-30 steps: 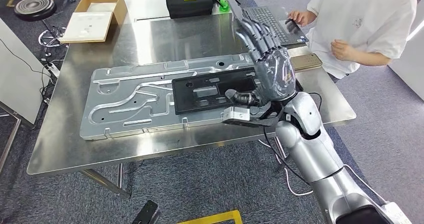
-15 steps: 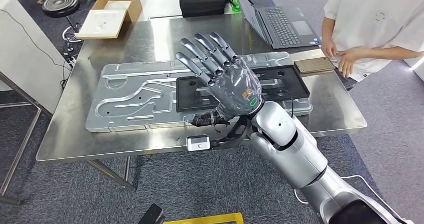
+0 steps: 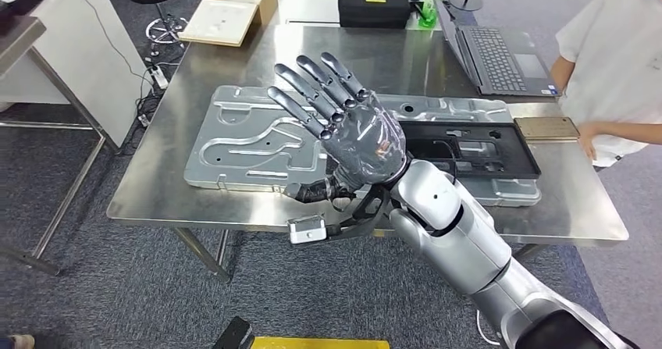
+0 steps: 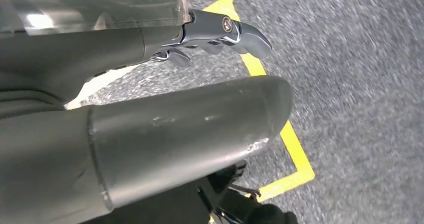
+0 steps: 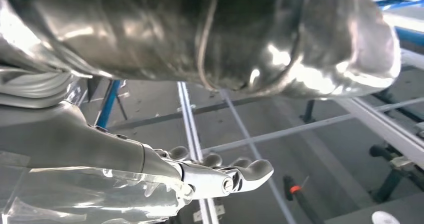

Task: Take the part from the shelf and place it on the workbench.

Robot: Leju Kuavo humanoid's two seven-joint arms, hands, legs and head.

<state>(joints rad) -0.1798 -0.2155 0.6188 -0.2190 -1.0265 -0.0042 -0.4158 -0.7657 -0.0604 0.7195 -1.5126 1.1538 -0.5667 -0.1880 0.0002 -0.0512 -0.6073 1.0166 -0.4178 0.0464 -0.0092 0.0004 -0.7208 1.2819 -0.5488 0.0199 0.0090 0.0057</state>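
Observation:
The black part (image 3: 478, 151) lies flat on a large silver plate (image 3: 250, 142) on the steel workbench (image 3: 176, 201). My right hand (image 3: 351, 134) is raised in front of the plate, fingers spread and straight, holding nothing. In the right wrist view its fingers (image 5: 235, 176) stretch out against ceiling beams. My left hand (image 4: 150, 114) hangs over grey carpet with its thumb and fingers extended and nothing in them.
A person (image 3: 617, 60) stands at the bench's right end beside a laptop (image 3: 492, 52) and a brown slab (image 3: 546, 128). A black case (image 3: 375, 5) and a cardboard box (image 3: 234, 9) sit at the back. A grey stand (image 3: 27, 33) is at far left. Yellow floor tape (image 4: 295, 149) lies below.
The camera has swung left, so the bench now sits further right and the grey stand has come into view. My right hand moved sideways and stays raised with fingers spread.

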